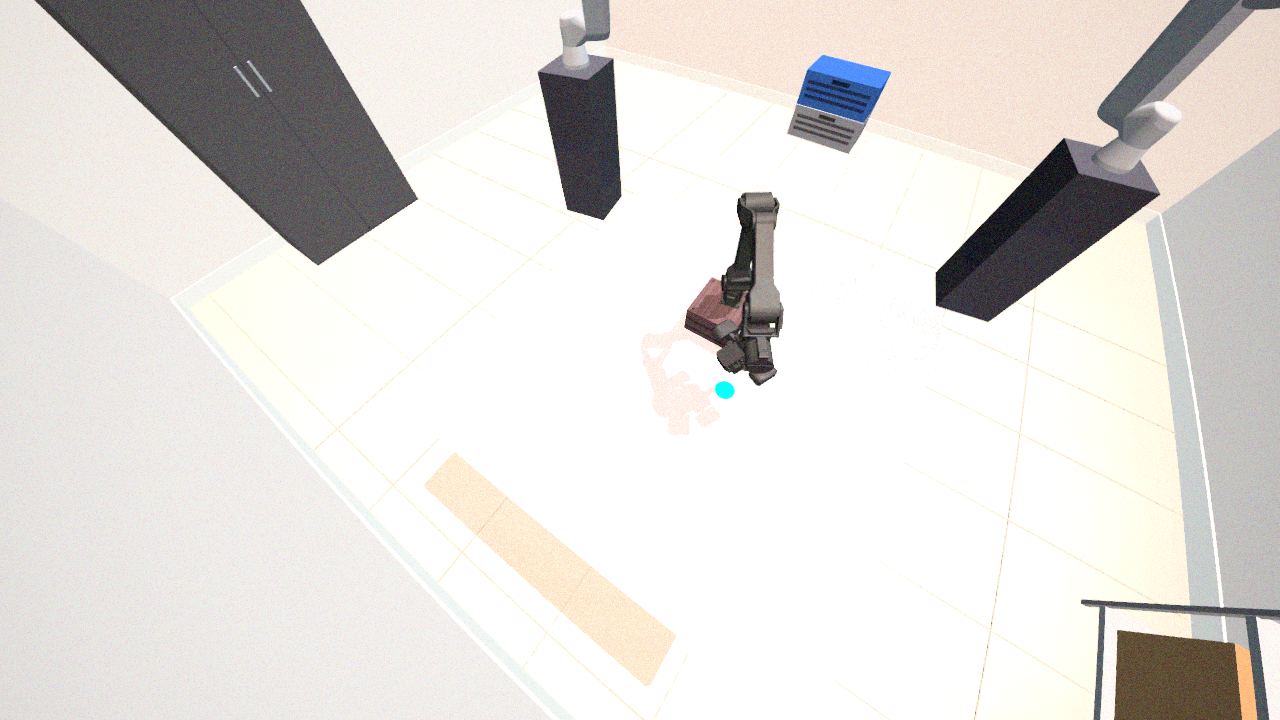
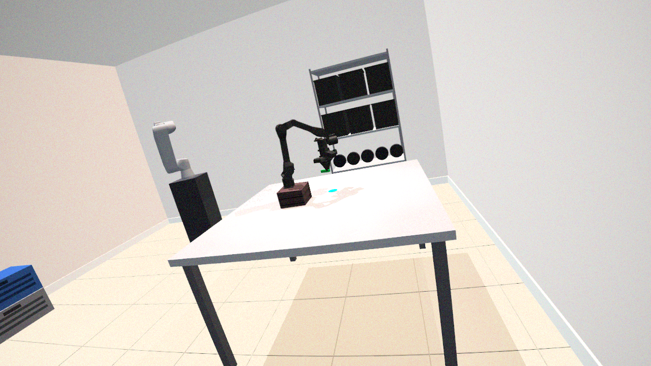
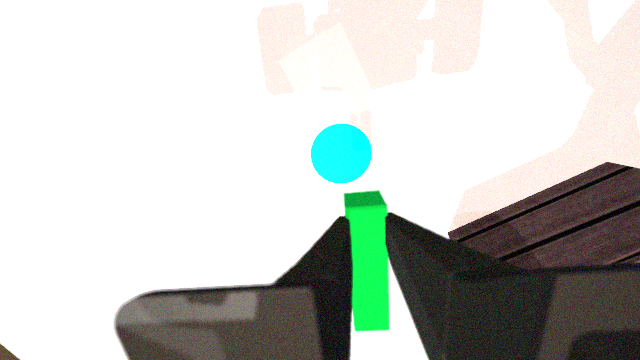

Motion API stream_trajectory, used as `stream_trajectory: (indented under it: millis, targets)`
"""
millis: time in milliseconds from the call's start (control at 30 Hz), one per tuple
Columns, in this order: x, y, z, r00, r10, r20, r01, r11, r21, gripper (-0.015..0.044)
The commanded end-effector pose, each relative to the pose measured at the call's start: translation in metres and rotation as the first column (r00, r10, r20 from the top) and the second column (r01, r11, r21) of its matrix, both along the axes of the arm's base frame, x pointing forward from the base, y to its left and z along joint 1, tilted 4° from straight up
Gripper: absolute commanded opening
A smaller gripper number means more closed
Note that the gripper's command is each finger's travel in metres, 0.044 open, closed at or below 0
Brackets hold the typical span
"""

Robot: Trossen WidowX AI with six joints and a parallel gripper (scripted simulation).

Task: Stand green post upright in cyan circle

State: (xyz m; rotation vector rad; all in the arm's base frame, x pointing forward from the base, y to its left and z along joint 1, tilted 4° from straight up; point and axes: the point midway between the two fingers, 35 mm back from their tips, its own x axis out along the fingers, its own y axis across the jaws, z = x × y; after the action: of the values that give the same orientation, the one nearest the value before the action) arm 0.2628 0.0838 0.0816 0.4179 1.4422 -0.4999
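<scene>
The green post [image 2: 325, 171] [image 3: 370, 270] is held level above the table, its long side roughly parallel to the table top. My gripper [image 2: 325, 169] [image 3: 368, 220] is shut on it and points down. In the wrist view the post's darker end face points toward the cyan circle. The cyan circle [image 1: 725, 389] [image 2: 332, 190] [image 3: 341, 153] lies flat on the white table with nothing standing in it. It shows just beyond the post's end in the wrist view. In the top view the post is hidden by the gripper and arm.
The arm's reddish-brown wooden base block [image 1: 713, 308] [image 2: 293, 195] [image 3: 565, 220] stands on the white table [image 2: 318, 230], near the circle. The arm's pale pink shadow falls beside the circle. A shelf rack [image 2: 359, 97] stands beyond the table.
</scene>
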Motion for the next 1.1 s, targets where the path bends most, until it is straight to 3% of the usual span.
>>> stream_trajectory:
  millis: [0,1067]
  targets:
    - [-0.003,-0.001,-0.004,1.0,-0.019,-0.009,0.018,0.999,-0.031,0.0023]
    - [-0.018,-0.009,-0.023,0.993,-0.121,-0.001,0.117,0.967,-0.228,0.0023]
